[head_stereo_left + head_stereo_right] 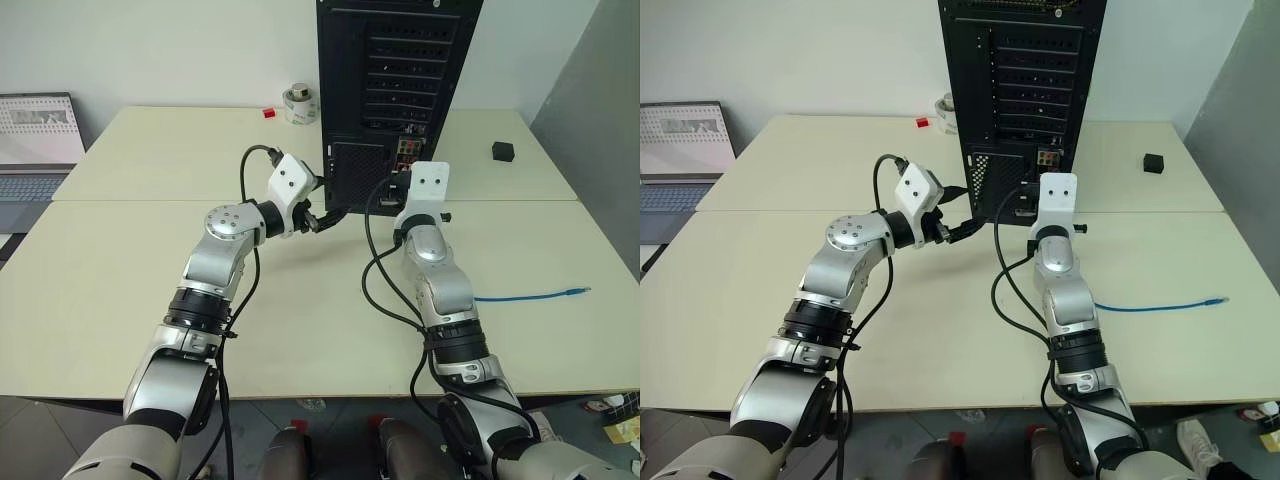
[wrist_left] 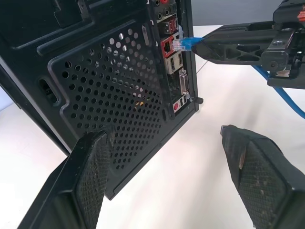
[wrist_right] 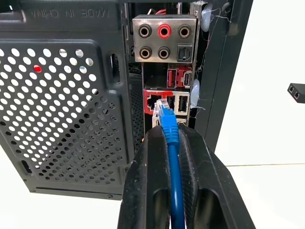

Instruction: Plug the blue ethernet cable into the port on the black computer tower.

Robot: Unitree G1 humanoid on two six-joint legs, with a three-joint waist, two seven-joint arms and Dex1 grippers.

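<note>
The black computer tower (image 1: 395,90) stands upright at the back middle of the table, rear panel facing me. My right gripper (image 3: 170,131) is shut on the blue ethernet cable (image 3: 172,143) just behind its clear plug (image 3: 161,107). The plug tip sits right at the port (image 3: 152,101) in the red-framed block of the connector strip; I cannot tell whether it is seated. The cable's other end trails over the table on the right (image 1: 530,296). My left gripper (image 2: 171,162) stands open beside the tower's mesh vent (image 2: 119,90), nothing between its fingers.
A laptop (image 1: 35,140) lies at the far left. A tape roll (image 1: 298,103) and a small red piece (image 1: 268,113) sit left of the tower, and a small black cube (image 1: 503,151) sits to its right. Thick black robot cables (image 1: 375,260) loop by my right arm.
</note>
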